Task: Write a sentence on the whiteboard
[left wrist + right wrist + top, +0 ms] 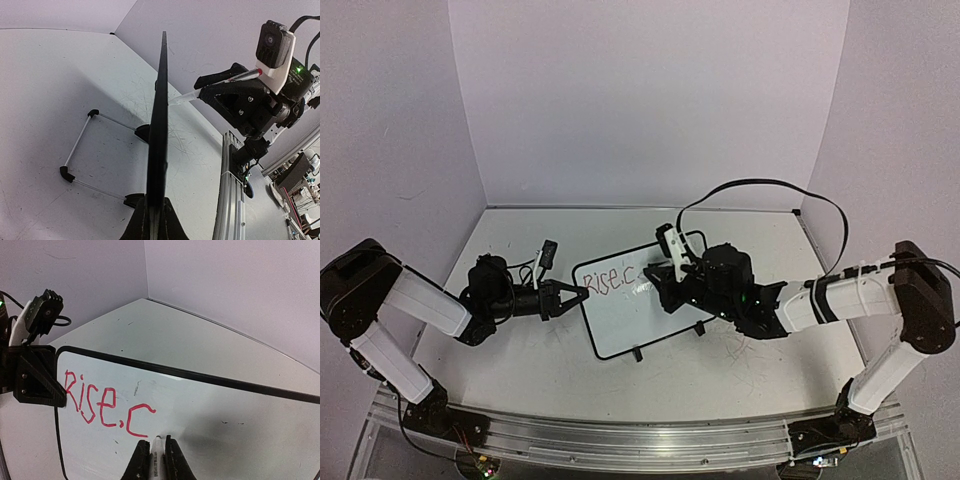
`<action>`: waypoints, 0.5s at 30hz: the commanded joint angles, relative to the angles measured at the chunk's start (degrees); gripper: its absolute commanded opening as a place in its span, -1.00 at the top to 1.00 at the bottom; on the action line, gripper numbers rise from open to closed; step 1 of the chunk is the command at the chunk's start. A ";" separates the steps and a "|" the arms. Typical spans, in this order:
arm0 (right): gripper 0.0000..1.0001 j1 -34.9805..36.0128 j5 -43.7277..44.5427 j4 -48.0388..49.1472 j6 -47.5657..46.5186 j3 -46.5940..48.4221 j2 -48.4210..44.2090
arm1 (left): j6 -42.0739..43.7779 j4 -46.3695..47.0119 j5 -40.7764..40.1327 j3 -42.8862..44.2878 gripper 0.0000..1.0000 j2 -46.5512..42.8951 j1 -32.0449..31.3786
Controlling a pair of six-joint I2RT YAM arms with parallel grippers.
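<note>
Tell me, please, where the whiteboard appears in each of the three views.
Top external: whiteboard at the centre, between the two arms.
Left wrist: edge-on, a thin black vertical frame in the middle.
Right wrist: fills the lower half, red sentence at its left.
Shared landmark: left end effector clamping the board's edge.

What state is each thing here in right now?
whiteboard: propped up, left edge clamped.
sentence: unfinished, red "Rise" then "c".
marker: gripped, tip at the board.
left gripper: shut on the whiteboard's edge.
right gripper: shut on the marker.
</note>
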 commanded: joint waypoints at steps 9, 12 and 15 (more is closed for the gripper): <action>1.00 -0.06 2.50 3.80 -1.21 2.26 -1.10 | 0.12 0.38 -0.24 0.09 1.00 0.70 -0.17; 1.00 -0.13 2.54 3.81 -1.29 2.62 -0.86 | 0.12 0.34 -0.19 0.12 1.00 0.82 -0.15; 1.00 -0.26 2.58 3.86 -1.07 2.91 -0.21 | 0.12 0.40 -0.14 0.13 1.00 0.87 -0.14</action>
